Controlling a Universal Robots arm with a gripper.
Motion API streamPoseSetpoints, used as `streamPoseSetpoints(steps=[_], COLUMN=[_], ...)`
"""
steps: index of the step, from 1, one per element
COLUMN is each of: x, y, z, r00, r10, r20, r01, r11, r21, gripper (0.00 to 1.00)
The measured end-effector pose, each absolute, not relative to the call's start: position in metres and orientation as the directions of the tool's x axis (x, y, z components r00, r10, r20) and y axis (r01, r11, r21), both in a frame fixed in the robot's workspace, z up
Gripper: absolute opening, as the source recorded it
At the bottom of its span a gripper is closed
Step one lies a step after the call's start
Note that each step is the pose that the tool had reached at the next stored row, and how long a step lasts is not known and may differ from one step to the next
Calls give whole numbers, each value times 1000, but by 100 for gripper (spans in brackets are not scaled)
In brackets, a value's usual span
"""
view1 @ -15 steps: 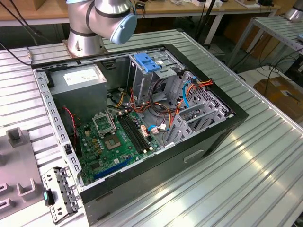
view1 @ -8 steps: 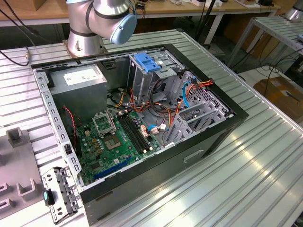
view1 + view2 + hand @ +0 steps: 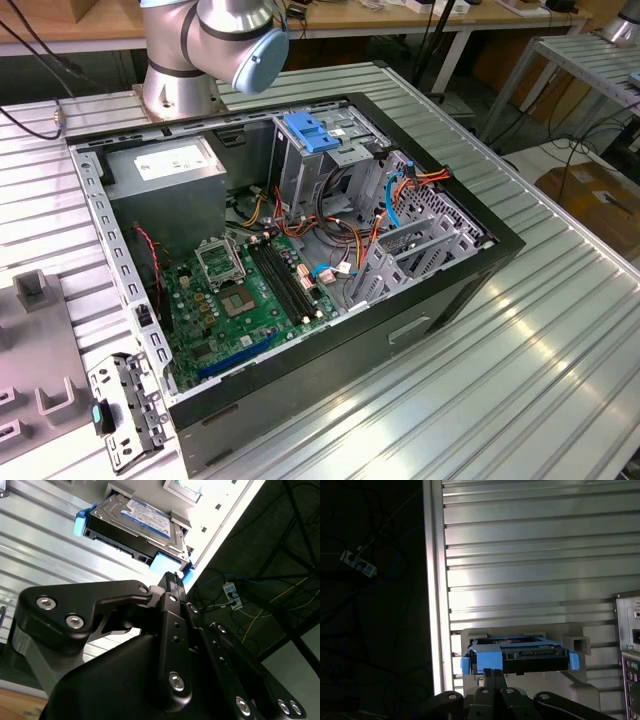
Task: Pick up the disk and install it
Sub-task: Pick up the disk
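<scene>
Near the gripper [image 3: 172,580], the disk [image 3: 131,532] with white-and-blue label [image 3: 146,516].

An open black computer case [image 3: 440,300] lies on the ribbed metal worktop [image 3: 540,380]. Inside it are a green motherboard [image 3: 240,295], a grey metal box [image 3: 165,165] with a white label, a blue plastic latch [image 3: 312,135] on the drive cage, and coloured cables [image 3: 345,235]. A small metal bracket [image 3: 128,410] lies just beside the case, at the exterior view's left.
</scene>
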State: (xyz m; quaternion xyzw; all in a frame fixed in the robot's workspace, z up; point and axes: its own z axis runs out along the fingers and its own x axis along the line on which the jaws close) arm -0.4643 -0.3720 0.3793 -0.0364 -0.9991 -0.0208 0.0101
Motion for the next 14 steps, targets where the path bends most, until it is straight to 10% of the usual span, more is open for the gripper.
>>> streamPoseSetpoints(steps=[14], x=[-464], y=[-372], z=[379], r00=[-1000], r10=[-1], r20=[22], r01=[0], r11=[999], r21=[41], gripper=[11])
